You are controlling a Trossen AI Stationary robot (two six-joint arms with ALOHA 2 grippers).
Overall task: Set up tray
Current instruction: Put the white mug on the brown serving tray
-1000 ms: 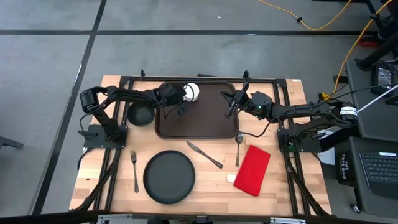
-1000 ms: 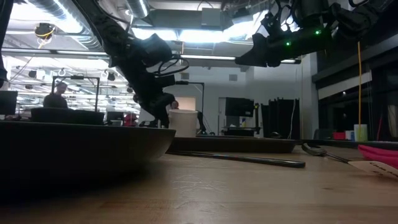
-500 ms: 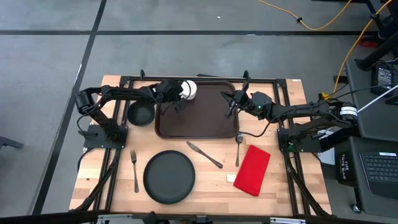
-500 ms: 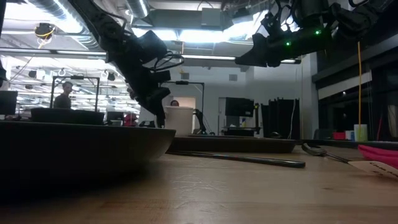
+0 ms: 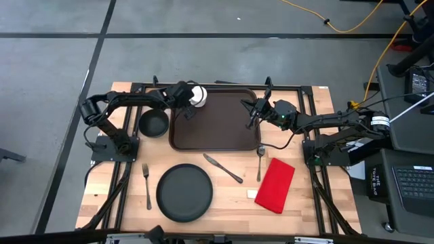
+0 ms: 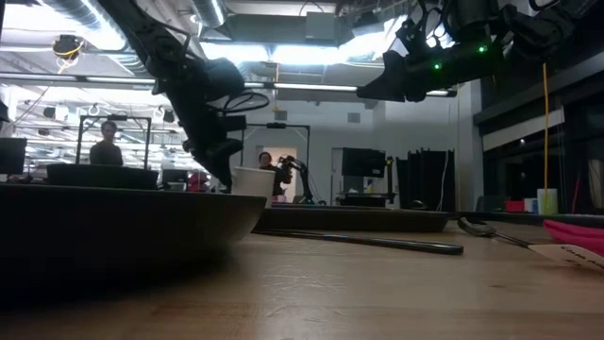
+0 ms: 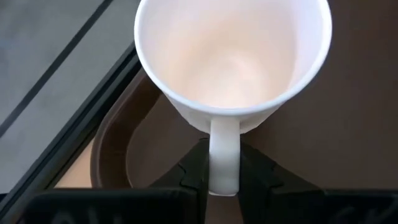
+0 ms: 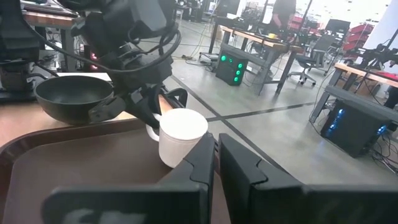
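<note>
A white mug [image 5: 197, 95] stands upright over the far-left corner of the dark brown tray [image 5: 217, 129]. My left gripper [image 5: 186, 103] is shut on its handle and reaches in from the table's left. The left wrist view looks down into the mug [image 7: 233, 56], with the tray's corner [image 7: 115, 149] beneath it. My right gripper [image 5: 252, 114] hangs over the right part of the tray with its fingers shut [image 8: 216, 158], touching nothing. The right wrist view shows the mug [image 8: 180, 140] and my left gripper [image 8: 149, 106] across the tray [image 8: 74, 165]. My left gripper pinches the mug's handle [image 7: 222, 158] between its two fingers [image 7: 194, 171], one on each side of the loop. It comes slanting down from the table's left. The mug is upright with its mouth up. Whether its base rests on the tray I cannot tell.
A black bowl [image 5: 153, 124] sits just left of the tray. Near the front lie a black plate [image 5: 184, 192], a fork [image 5: 146, 184], a knife [image 5: 222, 168], another utensil [image 5: 260, 163] and a red napkin [image 5: 276, 184]. People stand in the room behind [image 6: 109, 142].
My left gripper has carried the mug toward the table's left and far edge, from the tray's left-middle to its far-left corner, keeping its hold and the mug upright. My right arm has kept still.
</note>
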